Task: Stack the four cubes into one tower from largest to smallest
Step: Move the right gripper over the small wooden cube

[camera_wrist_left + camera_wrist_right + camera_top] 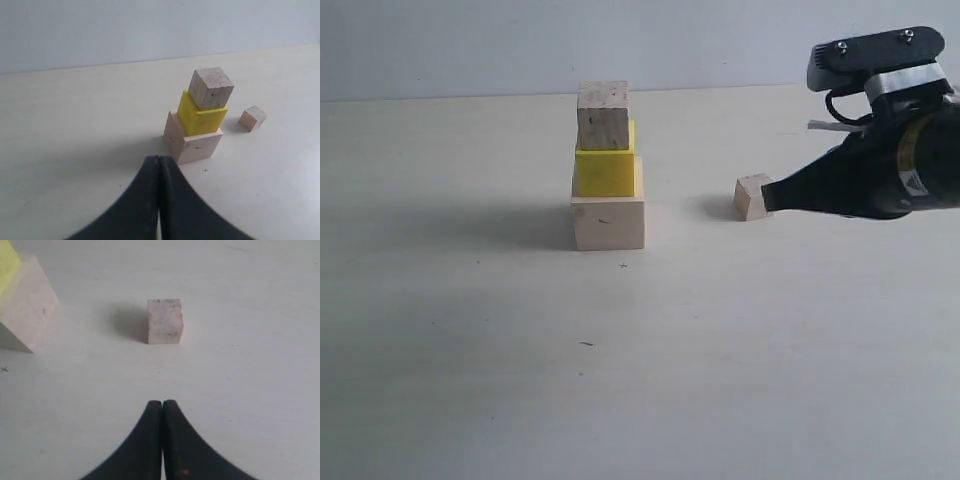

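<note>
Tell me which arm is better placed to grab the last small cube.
Right. The right gripper, shut, points straight at the small cube, close to it; the left gripper, also shut, faces the tower, with the cube farther off beyond it.

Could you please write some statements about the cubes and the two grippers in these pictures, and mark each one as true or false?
1. The largest pale cube carries the yellow cube, and the grainy wood cube sits on top. True.
2. The smallest cube sits on the grainy wood cube. False: it lies on the table, apart from the other three, to their right in the exterior view.
3. The right gripper is shut. True.
4. The right gripper holds the smallest cube. False: the right wrist view shows bare table between its tips and the cube.
5. The left gripper is open. False: its jaws are pressed together and hold nothing.
</note>
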You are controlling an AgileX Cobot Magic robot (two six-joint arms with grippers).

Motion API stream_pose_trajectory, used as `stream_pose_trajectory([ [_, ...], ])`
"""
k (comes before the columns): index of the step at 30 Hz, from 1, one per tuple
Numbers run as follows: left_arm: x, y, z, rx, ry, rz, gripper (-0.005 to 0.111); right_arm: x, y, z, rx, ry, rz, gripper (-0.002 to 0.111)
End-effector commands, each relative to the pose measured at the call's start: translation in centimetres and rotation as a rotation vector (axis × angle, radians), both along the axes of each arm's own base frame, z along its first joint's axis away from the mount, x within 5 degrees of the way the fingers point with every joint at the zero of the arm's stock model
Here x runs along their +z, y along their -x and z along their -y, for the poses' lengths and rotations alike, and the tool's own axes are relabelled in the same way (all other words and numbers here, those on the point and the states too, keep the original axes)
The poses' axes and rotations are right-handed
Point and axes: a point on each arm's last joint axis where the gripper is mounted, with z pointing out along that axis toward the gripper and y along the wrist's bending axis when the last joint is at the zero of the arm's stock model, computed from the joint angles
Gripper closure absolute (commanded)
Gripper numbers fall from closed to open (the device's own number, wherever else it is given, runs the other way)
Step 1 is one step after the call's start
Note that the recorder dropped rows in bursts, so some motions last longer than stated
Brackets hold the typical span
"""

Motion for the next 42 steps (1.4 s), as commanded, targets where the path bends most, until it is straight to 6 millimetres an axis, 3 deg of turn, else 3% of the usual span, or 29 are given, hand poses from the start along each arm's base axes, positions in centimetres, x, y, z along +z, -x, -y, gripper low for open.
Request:
stream_pose_trajectory([
  [1, -0.1, 0.2, 0.2, -0.006, 0.059, -0.025, 0.107, 2.2, -2.9, 0.3, -0.148, 0.175, -0.044, 0.108],
  [3, -0.1, 0.2, 0.2, -0.007, 0.065, -0.029, 0.107, 3.2, -3.9, -0.1, -0.155, 0.222, -0.059, 0.108],
  [6, -0.1, 0.2, 0.3, -0.008, 0.066, -0.030, 0.107, 5.9, -7.0, -2.1, -0.058, 0.206, -0.099, 0.108],
  [9, -0.1, 0.3, 0.3, -0.009, 0.079, -0.044, 0.107, 6.8, -10.6, -1.3, -0.110, 0.113, -0.194, 0.108],
  [12, -0.2, 0.4, 0.4, -0.012, 0.098, -0.063, 0.107, 5.4, -14.4, 0.4, -0.076, 0.036, -0.350, 0.108],
  [15, -0.2, 0.4, 0.4, -0.011, 0.097, -0.069, 0.107, 3.5, -15.9, 1.1, -0.089, 0.030, -0.460, 0.108],
  [21, -0.3, 0.3, 0.4, -0.011, 0.096, -0.070, 0.107, -0.9, -17.2, -0.1, -0.038, 0.013, -0.563, 0.108],
  [31, -0.4, 0.1, 0.6, -0.011, 0.089, -0.080, 0.107, 0.0, -20.9, -1.4, 0.045, 0.022, -0.537, 0.108],
  [34, -0.8, -0.4, 1.0, -0.011, 0.085, -0.110, 0.107, 0.0, -22.1, -1.7, 0.068, 0.028, -0.529, 0.100],
  [42, -1.4, -1.0, 1.7, -0.012, 0.094, -0.167, 0.107, -0.4, -22.8, -2.1, 0.095, 0.021, -0.518, 0.058],
])
